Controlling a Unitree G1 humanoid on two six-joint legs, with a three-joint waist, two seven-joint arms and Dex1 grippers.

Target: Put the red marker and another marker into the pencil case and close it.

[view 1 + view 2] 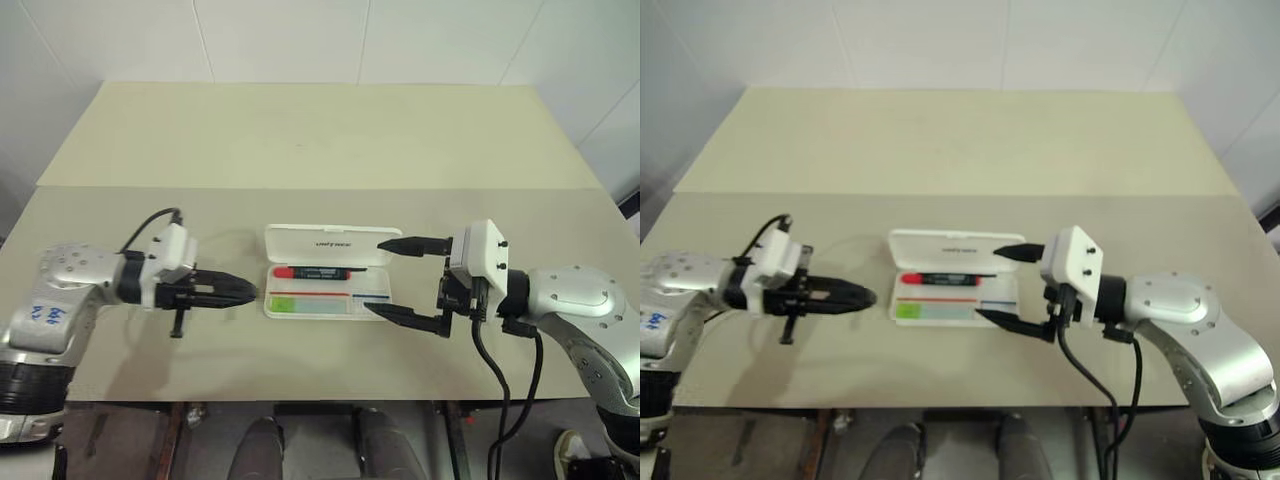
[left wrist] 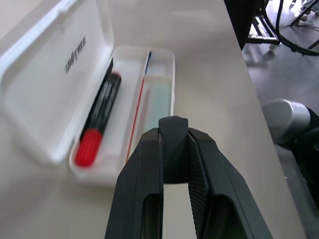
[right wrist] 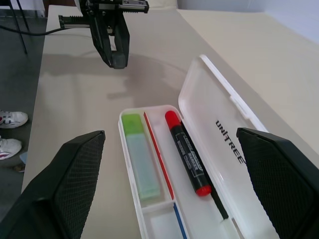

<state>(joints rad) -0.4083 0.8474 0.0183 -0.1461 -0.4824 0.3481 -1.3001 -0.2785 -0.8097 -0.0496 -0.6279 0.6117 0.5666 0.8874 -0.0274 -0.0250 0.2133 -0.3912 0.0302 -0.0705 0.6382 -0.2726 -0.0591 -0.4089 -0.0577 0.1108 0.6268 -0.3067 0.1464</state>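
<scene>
The white pencil case (image 1: 330, 243) lies open at the table's middle, its lid tipped back and away from me. In its tray lie the red marker (image 1: 318, 271) along the hinge side and the pale green marker (image 1: 300, 303) along the near side. My left gripper (image 1: 250, 292) hovers just left of the case, shut with nothing in it and pointing at the case's left end. My right gripper (image 1: 374, 275) stands wide open at the case's right end, one finger over the lid's corner and the other by the tray's near corner. It holds nothing.
A thin red-and-blue strip (image 3: 159, 149) lies in the tray between the two markers. The table's front edge (image 1: 320, 400) runs close below both arms. A seam (image 1: 320, 187) crosses the tabletop behind the case, with bare surface beyond it.
</scene>
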